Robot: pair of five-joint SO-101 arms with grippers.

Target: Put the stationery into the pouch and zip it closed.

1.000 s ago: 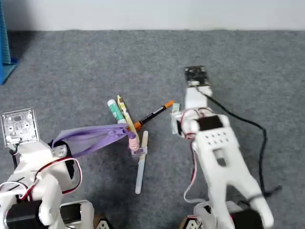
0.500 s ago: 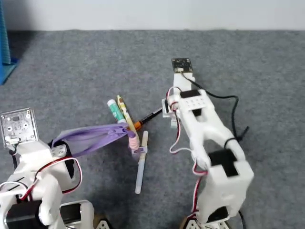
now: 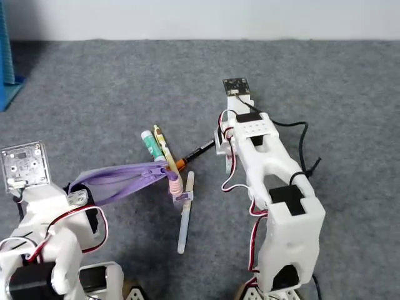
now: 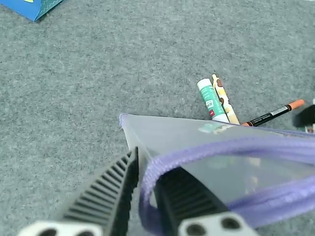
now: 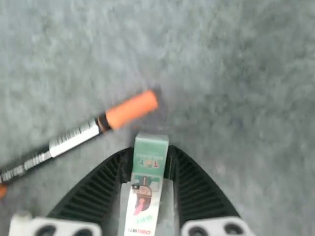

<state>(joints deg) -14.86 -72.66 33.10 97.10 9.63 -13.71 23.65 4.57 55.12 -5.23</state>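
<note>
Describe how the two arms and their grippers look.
The left arm and right arm are white plastic shells with red-and-white wires; a black cable trails off the right one. The left gripper and right gripper have black ribbed jaws.

We see our right end effector with its two black ribbed fingers pressed against either side of a slim stationery piece, white with a green end that pokes out past the tips. Just beyond that green end a pen lies slantwise on the grey desk, its orange cap nearest the piece but apart from it.
</note>
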